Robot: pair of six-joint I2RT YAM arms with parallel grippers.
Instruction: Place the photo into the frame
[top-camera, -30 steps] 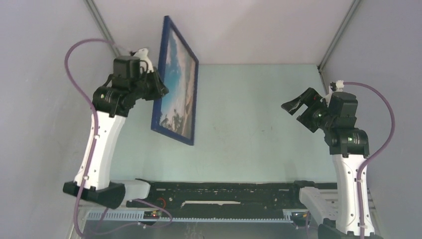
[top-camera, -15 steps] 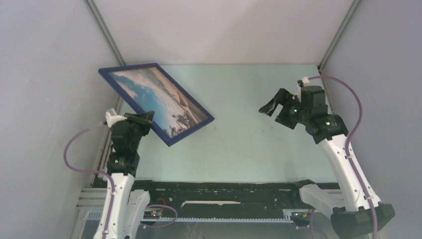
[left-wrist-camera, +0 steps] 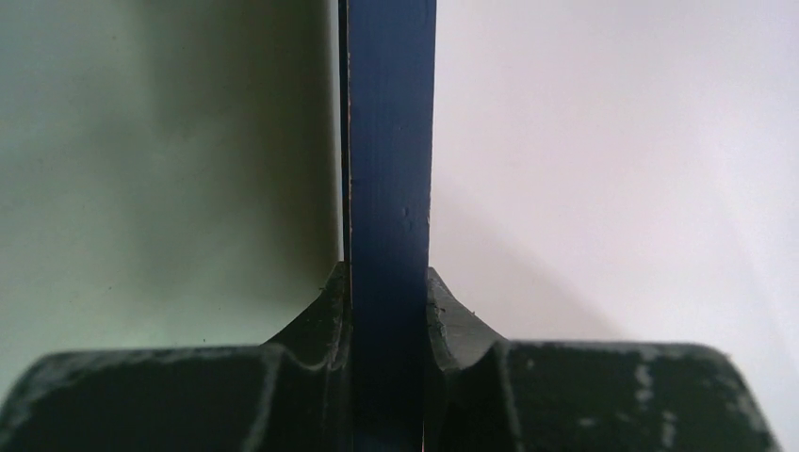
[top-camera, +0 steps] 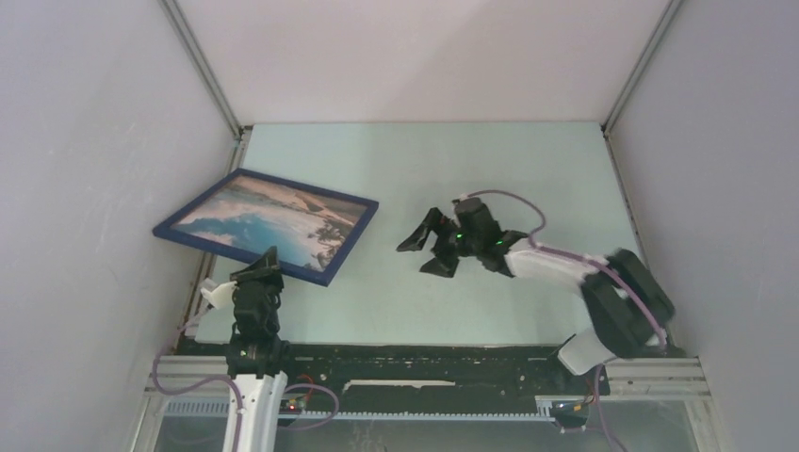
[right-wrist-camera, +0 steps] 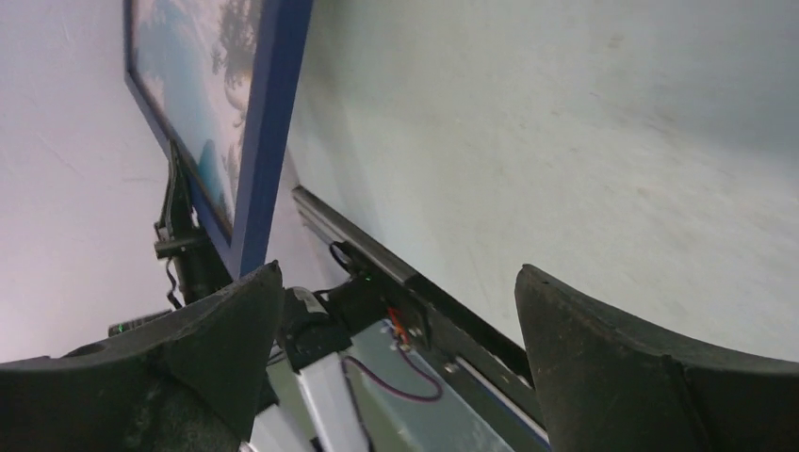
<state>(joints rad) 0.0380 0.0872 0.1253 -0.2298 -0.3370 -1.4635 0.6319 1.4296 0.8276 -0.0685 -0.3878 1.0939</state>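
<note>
The frame (top-camera: pixel 301 185), photo (top-camera: pixel 269 221) inside, held at left.
My left tool (top-camera: pixel 265 266) is clamped on the frame's near navy edge, holding it tilted over the counter's (top-camera: pixel 509 169) left side; my right tool (top-camera: pixel 426 250) hangs wide and empty at mid-counter.

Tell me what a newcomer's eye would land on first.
The navy frame stands out first, with the landscape photo showing in it. It is held tilted over the left side of the table by the left claw, which is clamped on its near edge. At mid-table the right claw gapes wide open and empty, pointing toward the frame.
</note>
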